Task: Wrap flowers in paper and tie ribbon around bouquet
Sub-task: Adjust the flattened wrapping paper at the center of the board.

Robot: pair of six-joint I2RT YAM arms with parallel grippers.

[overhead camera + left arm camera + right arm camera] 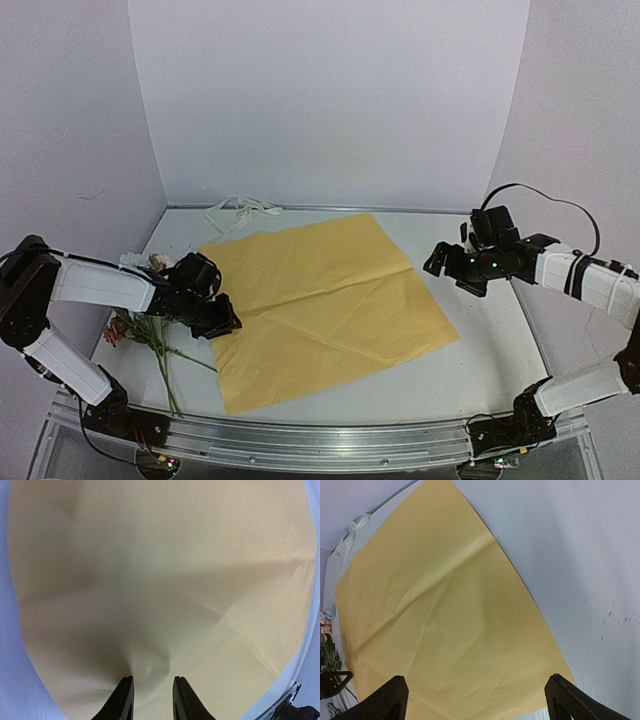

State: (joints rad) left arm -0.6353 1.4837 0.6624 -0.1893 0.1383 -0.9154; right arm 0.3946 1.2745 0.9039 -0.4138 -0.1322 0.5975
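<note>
**Left gripper open over paper**

The paper (325, 305) is spread flat on the table (480, 370), yellow face up. Its left part is under the left end effector (151, 680), whose fingers are apart; a secure hold should be confirmed before lifting. The right end effector (475, 695) is spread wide, unladen. Flowers (140, 325) lie beside the sheet.

Left gripper (226, 322) at the yellow paper's (330, 300) left edge, flowers (145, 330) beside.

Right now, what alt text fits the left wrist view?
The left end effector holds its two dark fingers apart above the yellow paper, with nothing pinched between them. The creased sheet fills nearly the whole frame, with pale table showing at the edges.
</note>
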